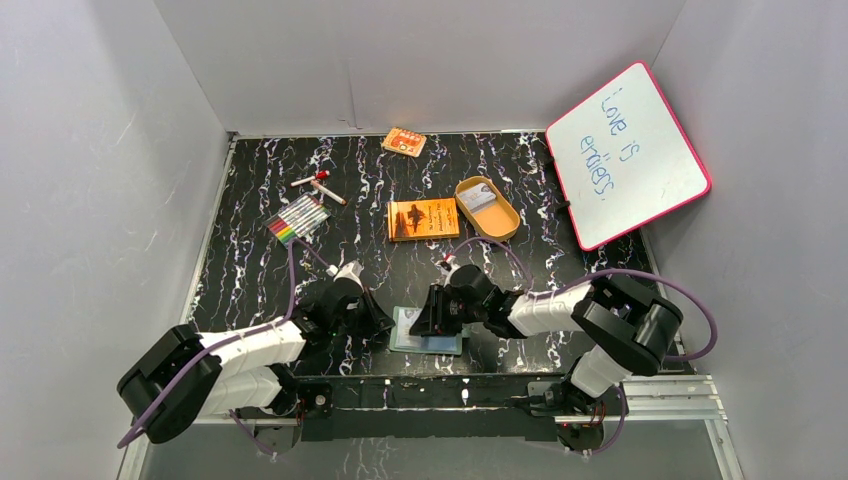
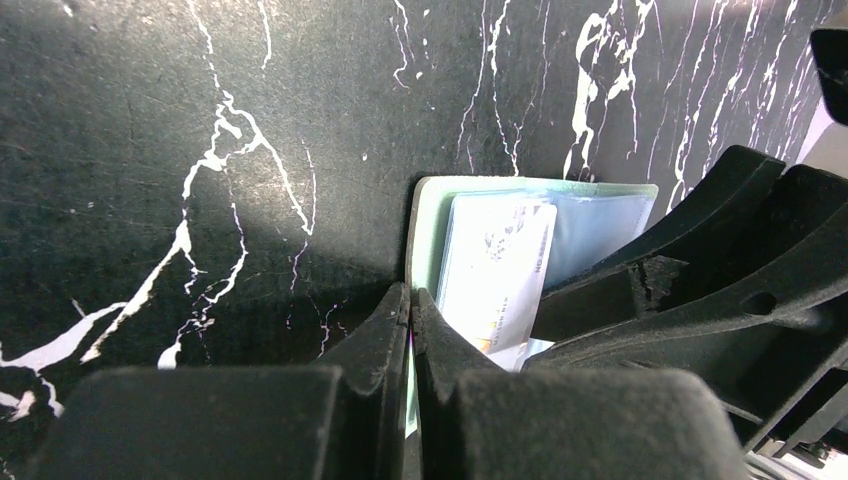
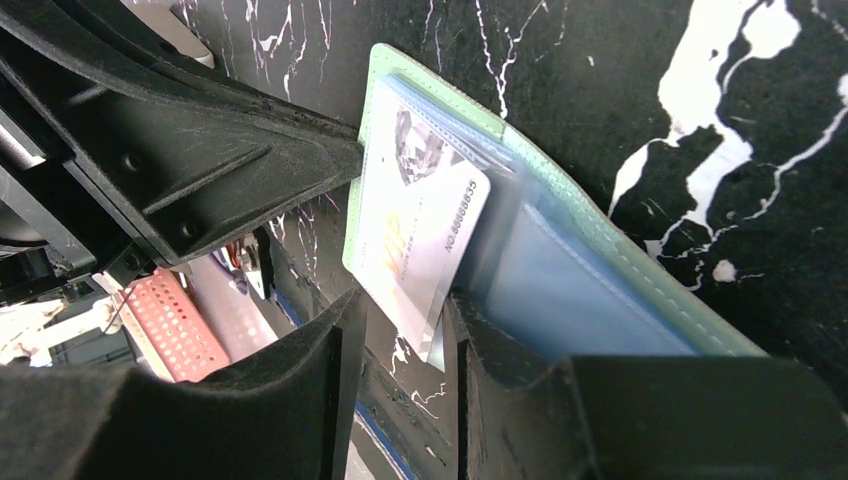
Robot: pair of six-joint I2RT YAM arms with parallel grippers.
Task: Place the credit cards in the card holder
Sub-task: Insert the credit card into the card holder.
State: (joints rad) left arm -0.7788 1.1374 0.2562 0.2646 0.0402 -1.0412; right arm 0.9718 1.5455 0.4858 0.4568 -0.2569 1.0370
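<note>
Right pincer [image 3: 405, 312] is spread. The bottom corner of the card [image 3: 420, 235] sits loose in the gap, so there's no real grip on it as far as I can see. The card is only partway into the clear pocket of the card holder [image 3: 610, 270], and it's cocked at an angle with its free end sticking out toward the holder's middle.

Left pincer [image 2: 411, 305] is pressed together on the holder's left edge. A sliver of green cover shows between the tips, so I'd call that pinching the cover to stop it sliding. The holder lies open and flat by the middle of the table's [image 1: 250, 285] near edge, between the two arms.

If it were me, I wouldn't re-grab, just nudge. Square the card up with the pocket first, then push its outer edge straight in with one fingertip, low and slow. Push it while it's crooked and it'll probably jam or buckle the plastic. Leave the left side clamped so the holder can't scoot away.
</note>
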